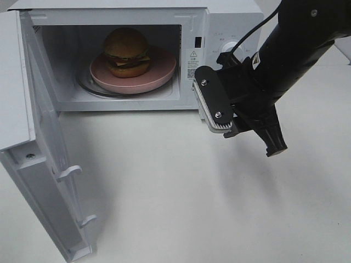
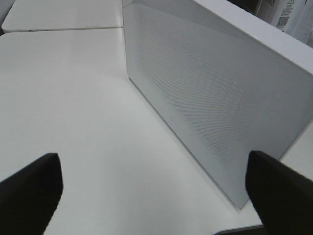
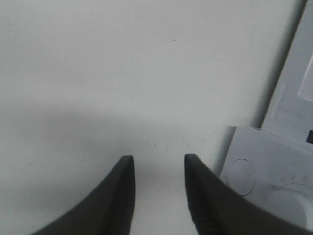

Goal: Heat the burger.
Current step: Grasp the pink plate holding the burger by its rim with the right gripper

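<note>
A sticker (image 1: 192,61) on the microwave (image 1: 230,19) front shows a warning triangle; its small print is not readable.

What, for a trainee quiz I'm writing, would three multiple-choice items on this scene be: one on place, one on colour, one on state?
1. Where is the burger? A on the floor; B on the plate inside the microwave; C atop the microwave.
2. What colour is the plate? A pink; B blue; C green.
3. How is the microwave door? A shut; B open; C missing.
B: it sits on the plate in the cavity. A: the rim shows pink. B: the door stands wide open.
</note>
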`<move>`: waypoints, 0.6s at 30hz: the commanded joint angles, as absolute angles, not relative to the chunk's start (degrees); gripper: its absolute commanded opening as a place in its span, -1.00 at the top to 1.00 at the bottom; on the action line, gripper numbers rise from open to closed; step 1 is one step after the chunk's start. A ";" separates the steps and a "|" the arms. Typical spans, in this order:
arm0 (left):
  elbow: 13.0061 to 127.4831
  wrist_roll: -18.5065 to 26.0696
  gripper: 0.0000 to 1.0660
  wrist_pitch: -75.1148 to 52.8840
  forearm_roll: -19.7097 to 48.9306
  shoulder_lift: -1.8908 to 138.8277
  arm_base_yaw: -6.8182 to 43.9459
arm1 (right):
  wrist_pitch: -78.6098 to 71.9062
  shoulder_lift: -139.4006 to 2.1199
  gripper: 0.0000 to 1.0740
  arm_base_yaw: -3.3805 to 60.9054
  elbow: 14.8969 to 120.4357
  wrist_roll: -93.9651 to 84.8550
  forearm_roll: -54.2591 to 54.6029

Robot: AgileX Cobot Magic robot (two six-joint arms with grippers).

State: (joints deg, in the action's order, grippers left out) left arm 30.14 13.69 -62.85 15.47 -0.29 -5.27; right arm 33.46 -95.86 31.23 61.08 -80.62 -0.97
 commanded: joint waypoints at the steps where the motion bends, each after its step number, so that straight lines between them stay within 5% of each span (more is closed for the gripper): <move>1: 30.02 13.35 -0.76 -62.22 15.58 -1.38 -5.39 | 31.11 -95.51 0.11 32.20 61.42 -78.95 -1.60; 8: 30.02 13.35 -0.76 -62.22 15.58 -1.38 -5.39 | 21.89 -95.51 -0.55 35.47 61.42 -74.54 -5.39; 18: 30.02 13.35 -0.76 -62.22 15.58 -1.38 -5.39 | 16.96 -96.20 -0.63 37.93 63.43 -66.00 -13.69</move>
